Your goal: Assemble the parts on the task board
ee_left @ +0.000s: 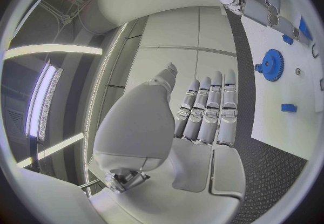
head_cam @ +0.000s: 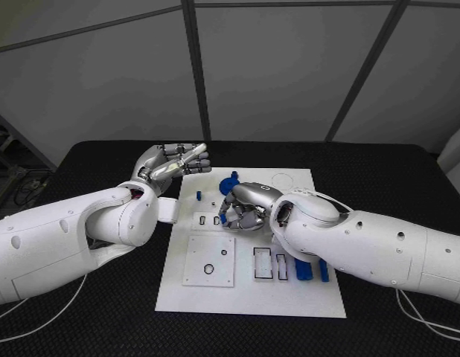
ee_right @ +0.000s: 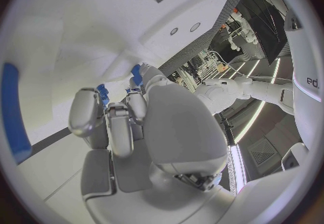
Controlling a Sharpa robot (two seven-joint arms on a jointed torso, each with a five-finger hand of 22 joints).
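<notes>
The white task board (head_cam: 251, 297) lies in the middle of the black table. My right hand (head_cam: 246, 210) is held above the board's middle with its fingers curled in. In the right wrist view that hand (ee_right: 128, 121) pinches a small blue part (ee_right: 137, 74) at its fingertips, mostly hidden by them. A blue gear (head_cam: 230, 184) sits on the board just beyond it. My left hand (head_cam: 171, 163) hovers raised by the board's far left corner. Its fingers (ee_left: 206, 108) are straight, close together and hold nothing.
Two long blue bars (head_cam: 300, 269) (head_cam: 322, 270) lie on the board's near right, beside empty rectangular slots (head_cam: 262, 262). A small blue piece (head_cam: 199, 195) stands near the board's left edge. Grey panels close off the table's far side.
</notes>
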